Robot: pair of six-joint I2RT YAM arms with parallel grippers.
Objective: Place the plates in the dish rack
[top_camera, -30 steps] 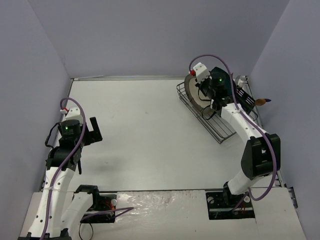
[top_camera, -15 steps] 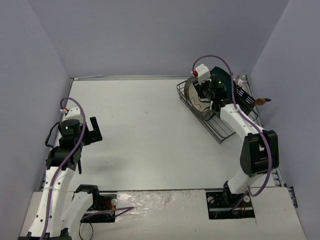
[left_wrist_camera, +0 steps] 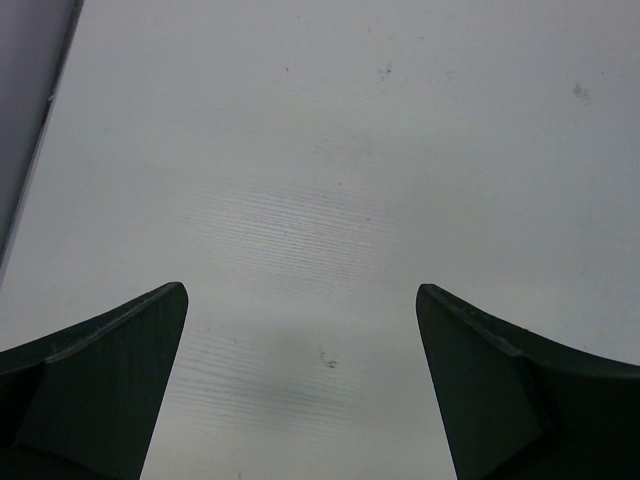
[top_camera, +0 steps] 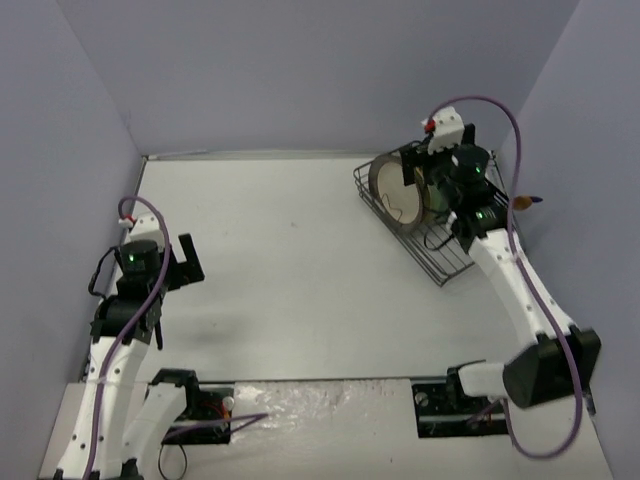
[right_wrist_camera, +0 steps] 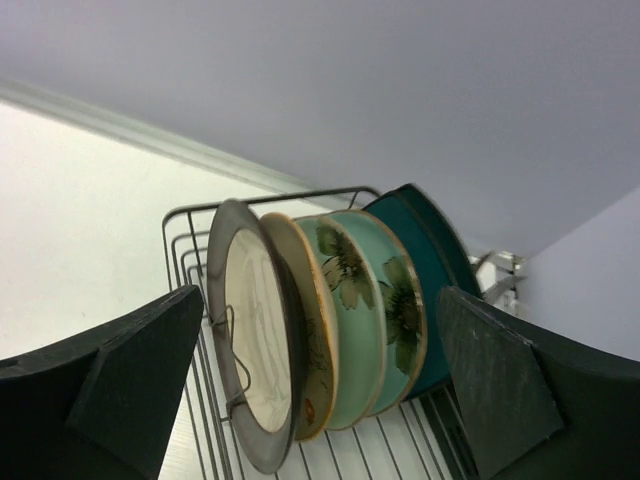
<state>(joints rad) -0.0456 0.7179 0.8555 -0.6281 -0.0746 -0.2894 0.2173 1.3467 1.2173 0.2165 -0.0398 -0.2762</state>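
Note:
Several plates stand on edge side by side in the grey wire dish rack at the back right. From the front of the row they are a cream plate with a dark-grey rim, a cream floral one, two mint plates with dark flowers, and dark teal ones at the back. My right gripper hangs open just above and in front of the row, holding nothing. Over bare table at the left, my left gripper is open and empty, also seen from above.
The rack sits at an angle near the right wall. A utensil handle sticks out at its far end, where the arm partly hides the rack. Walls close in the table on the left, back and right.
My right gripper went from shut to open, let go of the grey-rimmed plate in the rack, and drew back up and to the right. The left arm stayed still.

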